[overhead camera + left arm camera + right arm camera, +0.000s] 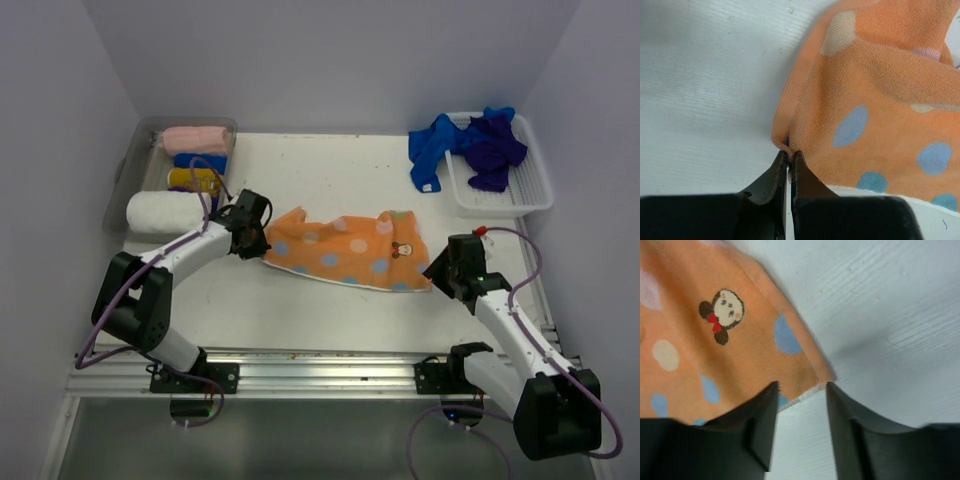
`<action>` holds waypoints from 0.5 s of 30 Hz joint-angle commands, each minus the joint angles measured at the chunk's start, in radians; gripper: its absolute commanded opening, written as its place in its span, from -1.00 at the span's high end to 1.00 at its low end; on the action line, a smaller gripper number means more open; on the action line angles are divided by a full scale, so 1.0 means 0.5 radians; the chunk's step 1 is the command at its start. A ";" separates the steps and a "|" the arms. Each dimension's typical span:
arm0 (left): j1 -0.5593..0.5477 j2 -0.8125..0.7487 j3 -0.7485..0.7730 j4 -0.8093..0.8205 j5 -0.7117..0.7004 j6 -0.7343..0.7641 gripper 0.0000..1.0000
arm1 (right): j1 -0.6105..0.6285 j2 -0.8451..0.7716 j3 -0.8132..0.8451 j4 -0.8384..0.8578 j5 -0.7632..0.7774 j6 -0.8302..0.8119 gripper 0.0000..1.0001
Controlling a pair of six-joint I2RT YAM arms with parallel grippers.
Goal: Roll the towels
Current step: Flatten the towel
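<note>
White-painted surface point(330, 170), enclosed by pale walls on three sides, carries one orange towel point(345, 250) at its middle, between the two arms. It lies unrolled and mostly flat, its long side running left to right, slightly rumpled. The pattern is blue, teal, cream and pink dots, with a small cartoon mouse face wearing a red bow near the right end and a white hem along the near edge. Its left end is folded over on itself, and the left claw point(789, 156) is closed tight on that fold, pinching the cloth. The right claw point(801, 387) stands parted, one finger on either side of the near right corner; contact cannot be determined. At far left a clear bin point(122, 180) holds rolled towels point(195, 138) in pink, blue, yellow and white. At far right a white basket point(530, 195) holds loose blue and purple cloths point(485, 145), one draped over its left rim.
</note>
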 commanded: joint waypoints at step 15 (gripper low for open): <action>0.013 -0.041 0.001 0.021 -0.010 -0.001 1.00 | -0.004 0.467 -0.012 0.176 -0.016 -0.196 0.05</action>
